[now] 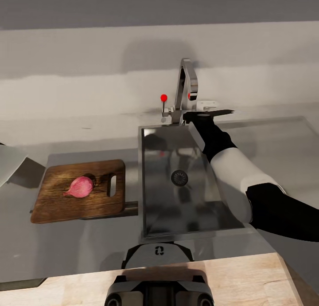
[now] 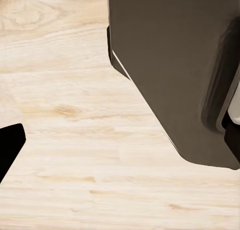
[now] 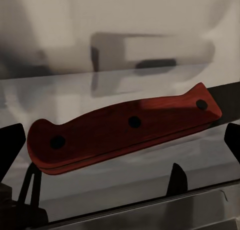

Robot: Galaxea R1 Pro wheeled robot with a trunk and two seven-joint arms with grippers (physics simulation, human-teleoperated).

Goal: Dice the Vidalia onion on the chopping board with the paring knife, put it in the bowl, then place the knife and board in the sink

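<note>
The Vidalia onion (image 1: 79, 186) lies on the chopping board (image 1: 66, 204), which rests on the countertop (image 1: 283, 146) left of the sink (image 1: 155, 208). Behind the sink's far right corner, beside the faucet (image 1: 186, 82), lies the paring knife (image 1: 223, 112), its dark blade pointing right. My right gripper (image 1: 201, 116) is over its handle. In the right wrist view the reddish handle (image 3: 125, 130) lies flat between the fingers of the open right gripper (image 3: 122, 142), untouched by them. A white shape at the left edge looks like the bowl (image 1: 9, 162). My left gripper (image 2: 120, 140) hangs open over the floor.
The faucet's red-tipped lever (image 1: 164, 98) stands just left of my right hand. A small white block (image 1: 207, 105) sits behind the knife. The board overhangs a dark ledge (image 1: 130, 205) by the sink. A dark cabinet (image 2: 175, 65) is beside my left gripper, above wood floor (image 2: 75, 115).
</note>
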